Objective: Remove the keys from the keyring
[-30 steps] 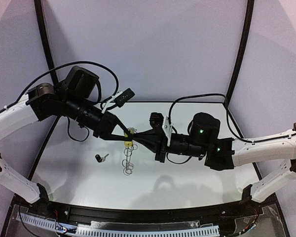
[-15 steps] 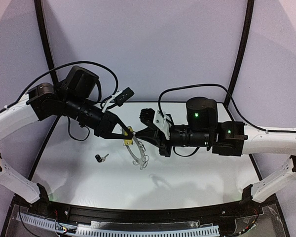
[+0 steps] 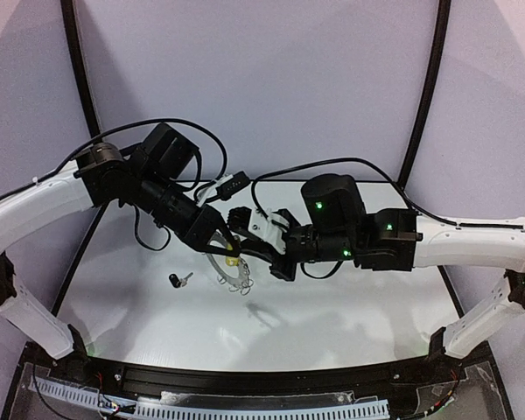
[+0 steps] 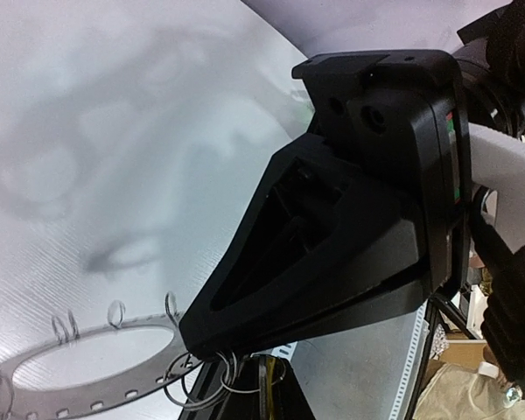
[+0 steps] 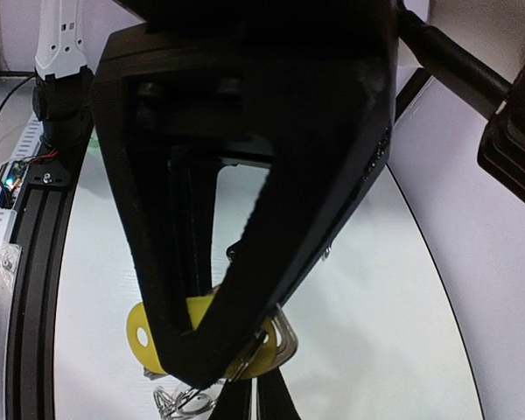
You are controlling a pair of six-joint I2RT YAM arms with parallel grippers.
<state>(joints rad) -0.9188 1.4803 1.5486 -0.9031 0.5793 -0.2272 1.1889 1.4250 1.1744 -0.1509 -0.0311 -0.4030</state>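
Both grippers meet above the table's middle-left. My left gripper [image 3: 228, 242] is shut on a thin wire loop [image 4: 203, 382] of the keyring [image 3: 236, 275], whose flat grey hoop [image 4: 79, 388] hangs tilted below the fingertips [image 4: 192, 337]. My right gripper [image 3: 242, 249] is shut on the yellow-headed key [image 3: 234, 260]. Its yellow head [image 5: 146, 337] sticks out to the left of the black fingers [image 5: 245, 289], with wire loops [image 5: 177, 402] bunched just below. The black-headed key [image 3: 178, 280] lies loose on the table, left of the ring and apart from both grippers.
The white table [image 3: 359, 306] has a black frame rail along its near edge [image 3: 245, 381]. Black cables loop above both wrists. White curtain walls and black poles [image 3: 427, 87] close in the back and sides.
Both arms have shifted, the right wrist moving left and rolling, the left arm pushing in further. The hanging ring has swung up from below the grippers and now lies tilted just under them.
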